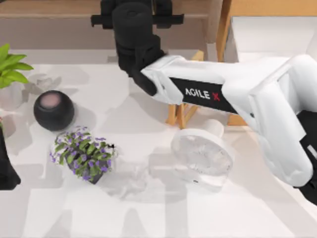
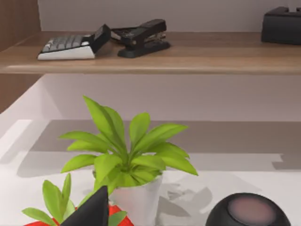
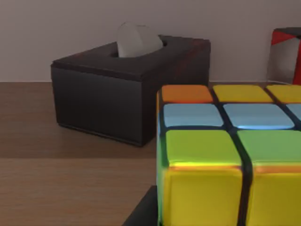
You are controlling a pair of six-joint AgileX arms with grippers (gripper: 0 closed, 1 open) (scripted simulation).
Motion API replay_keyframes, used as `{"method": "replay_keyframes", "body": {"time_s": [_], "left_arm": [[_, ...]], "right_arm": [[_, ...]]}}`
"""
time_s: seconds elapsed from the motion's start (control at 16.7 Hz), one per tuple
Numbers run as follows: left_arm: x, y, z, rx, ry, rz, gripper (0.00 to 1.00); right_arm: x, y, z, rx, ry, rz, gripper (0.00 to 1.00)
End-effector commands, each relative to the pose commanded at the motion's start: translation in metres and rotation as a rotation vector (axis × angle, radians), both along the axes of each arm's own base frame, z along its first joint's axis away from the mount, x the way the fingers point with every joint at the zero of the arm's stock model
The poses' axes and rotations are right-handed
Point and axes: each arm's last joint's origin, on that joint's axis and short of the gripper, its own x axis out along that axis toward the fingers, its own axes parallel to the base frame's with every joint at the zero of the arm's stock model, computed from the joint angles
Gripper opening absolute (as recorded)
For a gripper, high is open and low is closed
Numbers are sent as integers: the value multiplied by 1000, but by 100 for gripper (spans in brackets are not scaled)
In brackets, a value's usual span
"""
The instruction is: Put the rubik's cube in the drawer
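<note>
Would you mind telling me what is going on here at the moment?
The right arm stretches across the table, with its hand up at the long wooden shelf. The small cube of yellow, green, blue and orange tiles sits close before that hand on the shelf, beside a black tissue box. Whether it is gripped cannot be told. The light-wood drawer at the top view's upper right shows its white interior. The left arm is parked at the table's left edge.

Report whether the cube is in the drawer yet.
Not in: the rubik's cube sits close before the right wrist camera, above a wooden shelf.
</note>
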Motion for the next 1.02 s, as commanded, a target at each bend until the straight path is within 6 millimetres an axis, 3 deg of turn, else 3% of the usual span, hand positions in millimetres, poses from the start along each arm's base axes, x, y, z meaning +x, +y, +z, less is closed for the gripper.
{"method": "replay_keyframes", "body": {"time_s": [0.24, 0.6, 1.02], "left_arm": [[0, 0, 0, 0, 0, 0, 100], [0, 0, 0, 0, 0, 0, 100], [0, 0, 0, 0, 0, 0, 100]], "right_arm": [[-4, 3, 6, 5, -9, 10, 0], [-32, 18, 8, -29, 5, 66, 0], [-22, 2, 21, 3, -1, 5, 0]]}}
